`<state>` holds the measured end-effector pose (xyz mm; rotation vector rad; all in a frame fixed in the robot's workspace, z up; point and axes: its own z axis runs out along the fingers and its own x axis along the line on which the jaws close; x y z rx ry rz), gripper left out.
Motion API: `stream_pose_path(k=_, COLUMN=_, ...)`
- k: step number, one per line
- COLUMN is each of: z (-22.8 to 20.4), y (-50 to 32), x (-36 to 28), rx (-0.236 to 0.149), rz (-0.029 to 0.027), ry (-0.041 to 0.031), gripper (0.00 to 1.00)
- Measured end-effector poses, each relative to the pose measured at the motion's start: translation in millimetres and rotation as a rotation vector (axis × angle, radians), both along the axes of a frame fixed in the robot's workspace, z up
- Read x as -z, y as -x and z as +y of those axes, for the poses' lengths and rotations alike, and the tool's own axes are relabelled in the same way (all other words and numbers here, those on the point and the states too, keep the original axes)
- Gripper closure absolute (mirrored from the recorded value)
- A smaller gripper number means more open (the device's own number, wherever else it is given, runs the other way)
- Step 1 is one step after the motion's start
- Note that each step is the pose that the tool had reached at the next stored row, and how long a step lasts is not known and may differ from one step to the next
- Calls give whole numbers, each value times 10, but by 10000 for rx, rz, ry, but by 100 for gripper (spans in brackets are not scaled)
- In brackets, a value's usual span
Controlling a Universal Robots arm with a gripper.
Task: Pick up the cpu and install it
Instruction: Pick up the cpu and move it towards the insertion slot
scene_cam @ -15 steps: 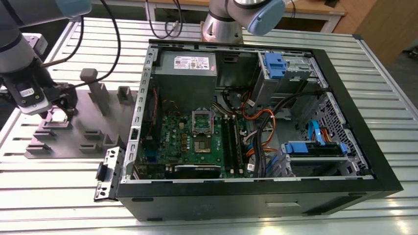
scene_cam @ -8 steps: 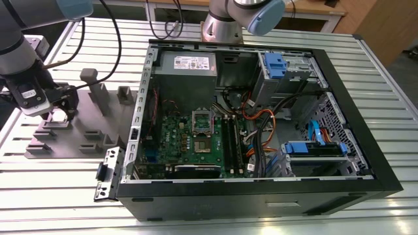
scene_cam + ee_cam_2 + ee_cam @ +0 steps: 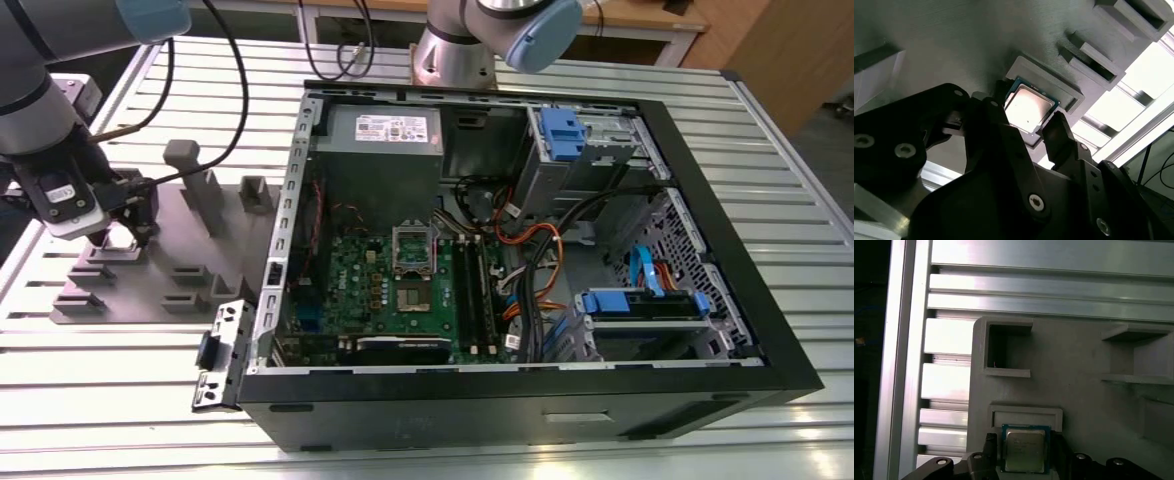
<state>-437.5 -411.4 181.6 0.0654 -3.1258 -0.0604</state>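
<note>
gripper astride cpu, jaws apart — tray recess

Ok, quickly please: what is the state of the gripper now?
Gripper: it looks open, with one finger on each side of the cpu, which lies in its grey holder, not gripped yet.

At the exterior view's left, tall posts on the fixture stand between the gripper and the case wall. The socket lies open above; cables crowd the exterior view's right of it.
</note>
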Motion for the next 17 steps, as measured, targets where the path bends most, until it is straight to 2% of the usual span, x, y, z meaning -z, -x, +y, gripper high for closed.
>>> stream_pose_path(k=1, z=0, y=0, x=0, rx=0, rz=1, ry=0, gripper=44)
stream_pose_path(k=17, z=0, y=14, x=0, rx=0, rz=-2, ry=0, gripper=44)
